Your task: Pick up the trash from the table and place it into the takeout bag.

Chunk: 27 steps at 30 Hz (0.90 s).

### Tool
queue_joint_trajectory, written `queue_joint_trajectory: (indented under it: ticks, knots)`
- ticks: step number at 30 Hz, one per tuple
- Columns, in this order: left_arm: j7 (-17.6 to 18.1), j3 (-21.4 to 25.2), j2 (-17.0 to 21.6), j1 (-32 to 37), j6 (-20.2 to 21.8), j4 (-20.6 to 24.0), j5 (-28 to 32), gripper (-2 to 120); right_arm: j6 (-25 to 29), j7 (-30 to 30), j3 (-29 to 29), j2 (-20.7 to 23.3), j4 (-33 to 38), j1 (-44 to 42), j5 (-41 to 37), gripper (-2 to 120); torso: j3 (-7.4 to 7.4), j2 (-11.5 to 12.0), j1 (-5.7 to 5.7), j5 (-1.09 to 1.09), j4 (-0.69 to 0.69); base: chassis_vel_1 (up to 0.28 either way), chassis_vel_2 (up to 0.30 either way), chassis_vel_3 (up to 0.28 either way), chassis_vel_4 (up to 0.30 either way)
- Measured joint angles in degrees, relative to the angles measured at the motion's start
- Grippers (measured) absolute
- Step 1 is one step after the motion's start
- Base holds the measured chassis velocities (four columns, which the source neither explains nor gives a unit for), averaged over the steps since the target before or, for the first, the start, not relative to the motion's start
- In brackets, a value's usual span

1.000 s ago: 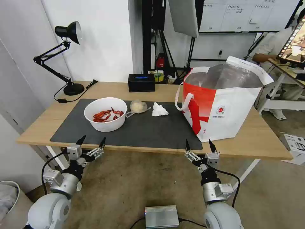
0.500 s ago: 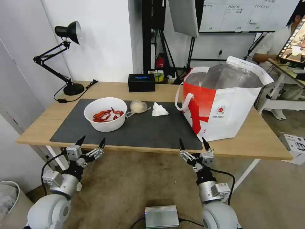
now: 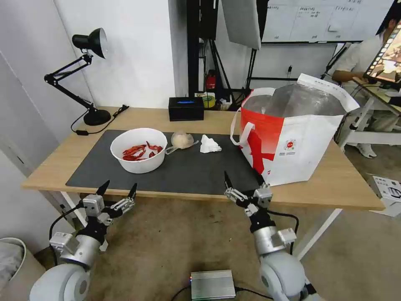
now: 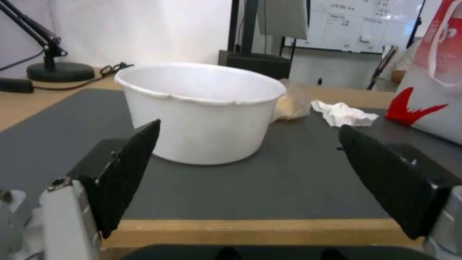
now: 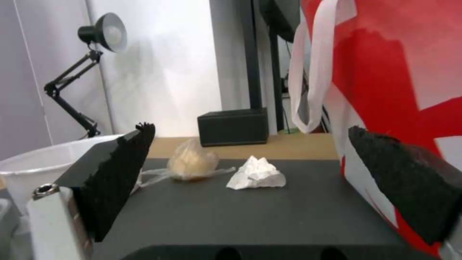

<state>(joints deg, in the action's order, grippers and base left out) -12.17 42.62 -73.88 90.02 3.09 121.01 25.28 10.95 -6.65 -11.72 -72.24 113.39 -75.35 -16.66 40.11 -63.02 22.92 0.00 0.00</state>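
- Our right gripper [image 3: 244, 184] sits at lower centre of the head view, jaws spread wide and empty, its tips just at the near edge of the table [image 3: 355, 194].
- Our left gripper [image 3: 118, 190] waits at lower left, also spread wide and holding nothing, below the table edge in front of the white bowl [image 3: 138, 149].
- Past the right gripper, towards the back right of the dark mat [image 3: 196, 171], lies the crumpled tissue [image 3: 209, 144]. We judge it very light and soft, so a pinch across its raised peak should do.
- Just left of the tissue is the small clear bag [image 3: 181, 139], close beside the bowl; whether they touch we cannot tell. It looks limp and slippery, and we would take it by the bulging middle, not the loose tail.
- The bowl holds red shells. It seems stiff but thin-walled and could spill if tilted, so the rim is the place to grip.
- The takeout bag [image 3: 292, 146] stands open at centre right, well apart from the tissue.
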Motion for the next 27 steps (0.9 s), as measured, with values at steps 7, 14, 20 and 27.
queue_joint_trajectory:
  ticks: [7, 14, 20, 27]
  knots:
    - [-0.05, -0.34, -0.34, -0.87, 0.06, -0.75, -0.24, 100, -1.23, -0.32, 2.24, 1.22, -5.1, 7.42, -4.45, 99, 0.0, 0.0, 0.0, 0.01, 0.0, 0.0, 0.0, 0.0, 0.0]
    - [-0.07, -0.63, -0.42, -1.12, 0.13, -0.84, -0.46, 100, -2.3, -0.94, 6.42, 2.37, -11.09, 16.44, -7.62, 99, 0.01, 0.0, 0.0, 0.0, 0.0, 0.0, 0.0, 0.0, 0.0]
    - [-0.23, -1.08, -0.13, -1.47, 0.2, -1.11, -0.47, 100, -5.35, -3.36, 11.52, 1.85, -17.71, 25.58, -13.25, 98, 0.0, 0.0, 0.0, 0.0, 0.0, 0.0, 0.0, 0.0, 0.0]
    - [-0.25, -1.65, -0.05, -2.05, 0.27, -1.51, -0.43, 100, -11.77, -8.13, 16.16, 1.04, -22.36, 33.03, -17.56, 98, 0.0, 0.0, 0.0, 0.0, 0.0, 0.0, 0.0, 0.0, 0.0]
